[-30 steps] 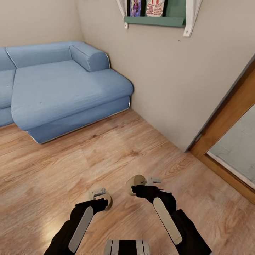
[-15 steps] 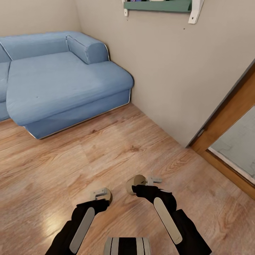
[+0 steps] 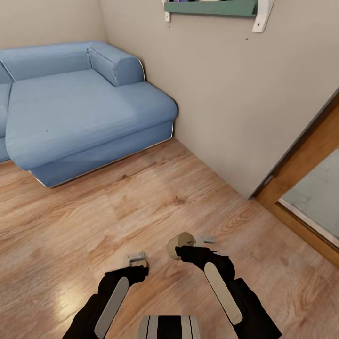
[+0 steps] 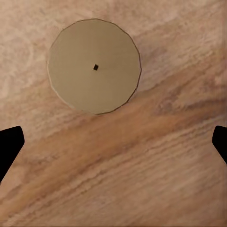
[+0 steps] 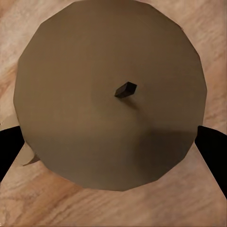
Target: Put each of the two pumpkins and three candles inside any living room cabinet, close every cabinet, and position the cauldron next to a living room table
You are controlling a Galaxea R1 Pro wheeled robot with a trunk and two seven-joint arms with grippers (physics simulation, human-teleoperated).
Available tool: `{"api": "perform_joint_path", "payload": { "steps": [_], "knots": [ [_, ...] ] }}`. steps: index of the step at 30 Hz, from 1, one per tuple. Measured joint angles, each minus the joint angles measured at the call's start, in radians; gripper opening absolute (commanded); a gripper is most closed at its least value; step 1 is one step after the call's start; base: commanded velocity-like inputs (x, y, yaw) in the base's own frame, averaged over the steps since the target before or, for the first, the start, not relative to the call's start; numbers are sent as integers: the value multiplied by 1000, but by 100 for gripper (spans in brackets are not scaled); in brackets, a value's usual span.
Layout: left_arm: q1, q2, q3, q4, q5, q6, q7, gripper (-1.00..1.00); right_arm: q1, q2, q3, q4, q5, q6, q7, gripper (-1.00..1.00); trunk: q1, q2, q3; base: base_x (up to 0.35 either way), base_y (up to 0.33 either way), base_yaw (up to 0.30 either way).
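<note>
Two tan round candles with short dark wicks are in play over the wooden floor. One candle is in the air just below my left gripper, which is open, its black fingertips wide apart and clear of the candle. In the head view my left gripper hangs low over that candle and covers most of it. The other candle sits between the fingers of my right gripper, which is shut on its sides. In the head view this candle is tilted in my right gripper, above the floor.
A blue sofa stands at the back left. A beige wall with a green shelf runs along the right. A wooden door frame opens at the far right. Bare wooden floor lies around both arms.
The head camera has tipped slightly down, so the shelf sits higher in the picture. My left gripper has opened and let go of its candle. The right gripper still holds its candle.
</note>
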Motion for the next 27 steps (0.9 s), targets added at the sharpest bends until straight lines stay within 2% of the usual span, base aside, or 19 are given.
{"api": "perform_joint_path", "payload": {
  "steps": [12, 27],
  "knots": [
    [0, 0, 1, 7, 1, 0, 0, 100, 0, 0, 0, 0, 0, 1, 0, -100, 0, 0, 0, 160, 5, 0],
    [0, 1, 6, 7, 1, 0, 0, 100, 0, 0, 1, 0, 0, 0, 0, -100, 0, 0, 0, 53, 88, 0]
  ]
}}
